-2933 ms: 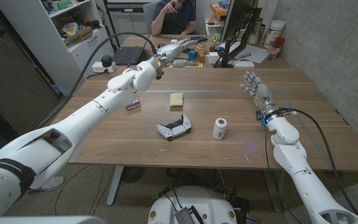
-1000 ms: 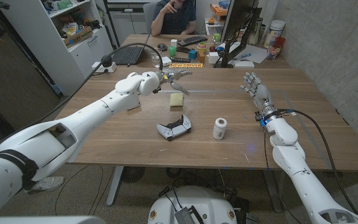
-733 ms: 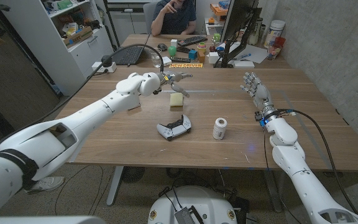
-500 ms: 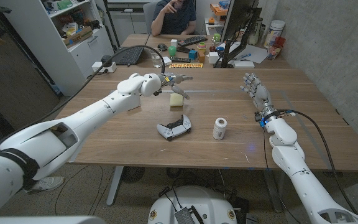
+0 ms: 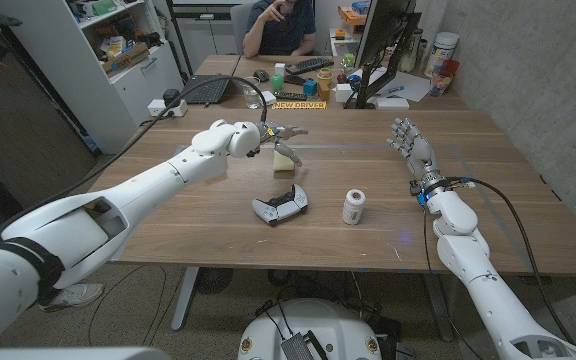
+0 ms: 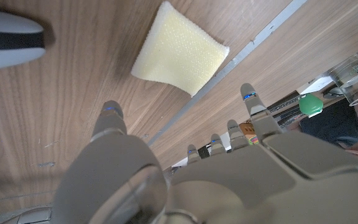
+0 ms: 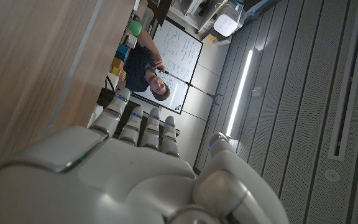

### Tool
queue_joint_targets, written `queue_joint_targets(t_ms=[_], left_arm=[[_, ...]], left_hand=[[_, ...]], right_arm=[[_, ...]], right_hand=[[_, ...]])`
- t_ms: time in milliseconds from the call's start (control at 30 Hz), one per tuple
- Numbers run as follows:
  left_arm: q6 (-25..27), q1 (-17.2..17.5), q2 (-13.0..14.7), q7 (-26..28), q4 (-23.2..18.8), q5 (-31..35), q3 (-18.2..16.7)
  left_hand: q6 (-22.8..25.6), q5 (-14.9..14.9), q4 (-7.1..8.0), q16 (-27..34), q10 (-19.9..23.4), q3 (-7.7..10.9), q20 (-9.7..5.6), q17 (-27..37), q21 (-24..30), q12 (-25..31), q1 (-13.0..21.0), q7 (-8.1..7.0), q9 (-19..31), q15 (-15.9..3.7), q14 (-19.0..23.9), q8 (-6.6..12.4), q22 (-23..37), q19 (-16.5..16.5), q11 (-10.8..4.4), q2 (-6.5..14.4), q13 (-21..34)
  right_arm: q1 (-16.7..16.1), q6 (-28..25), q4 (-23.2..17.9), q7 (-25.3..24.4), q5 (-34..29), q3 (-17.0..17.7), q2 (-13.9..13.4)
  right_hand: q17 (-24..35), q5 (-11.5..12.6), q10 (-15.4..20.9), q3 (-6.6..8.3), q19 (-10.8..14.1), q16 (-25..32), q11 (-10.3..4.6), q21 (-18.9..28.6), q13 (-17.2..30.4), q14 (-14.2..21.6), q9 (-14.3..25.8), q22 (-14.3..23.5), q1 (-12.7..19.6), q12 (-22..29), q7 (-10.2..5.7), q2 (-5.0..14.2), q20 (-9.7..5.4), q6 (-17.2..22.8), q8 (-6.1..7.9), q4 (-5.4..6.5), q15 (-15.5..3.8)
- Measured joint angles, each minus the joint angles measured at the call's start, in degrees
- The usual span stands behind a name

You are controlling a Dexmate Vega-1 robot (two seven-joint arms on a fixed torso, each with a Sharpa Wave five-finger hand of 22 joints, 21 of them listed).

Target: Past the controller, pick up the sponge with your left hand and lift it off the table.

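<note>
We see the left hand (image 5: 280, 136) reaching over the desk (image 5: 488, 200) with its fingers (image 6: 252, 107) spread apart and holding nothing. It hovers over the yellow sponge (image 5: 284, 157), which lies on the wood past the white controller (image 5: 279, 206). In the left wrist view the sponge (image 6: 179, 56) sits flat on the desk between the thumb and the other fingers, and we see no finger touching it. A small white bottle (image 5: 353, 207) stands upright just to the right of the controller. Our right hand (image 5: 412, 147) stands at the desk's right side, fingers released and pointing away, gripping nothing. A person (image 5: 280, 24) sits behind the far desk, beside a keyboard (image 5: 308, 65).
</note>
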Motion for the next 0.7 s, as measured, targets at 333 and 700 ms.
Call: queue_joint_targets(t_ms=[333,700], left_arm=[[0.6,-0.5,0.2,-3.1,0.2,0.8,0.8],[1.2,-0.7,0.3,-4.3,0.8,2.1,1.4]], left_hand=[[0.0,0.2,0.0,0.3,-0.2,-0.35,0.31,0.0,0.0,0.0,0.5,0.0,0.0,0.19,0.2,0.0,0.2,0.3,0.21,0.0,0.0],[0.0,0.7,0.08,0.7,-0.1,-0.57,0.21,0.3,0.0,0.2,1.1,0.0,0.0,0.42,1.1,0.0,0.3,0.8,0.52,0.0,0.0]], right_arm=[[0.0,0.1,0.1,-0.4,-0.4,0.0,0.1],[0.0,0.2,0.1,-0.7,-0.6,-0.2,0.1]], right_hand=[[0.0,0.0,0.0,0.0,0.0,0.0,0.0,0.0,0.0,0.0,0.0,0.0,0.0,0.0,-0.28,0.0,0.0,0.3,0.0,0.0,0.0],[0.0,0.0,0.0,0.0,0.0,0.0,0.0,0.0,0.0,0.0,0.0,0.0,0.0,0.0,-0.28,0.0,0.0,0.3,0.0,0.0,-0.01]])
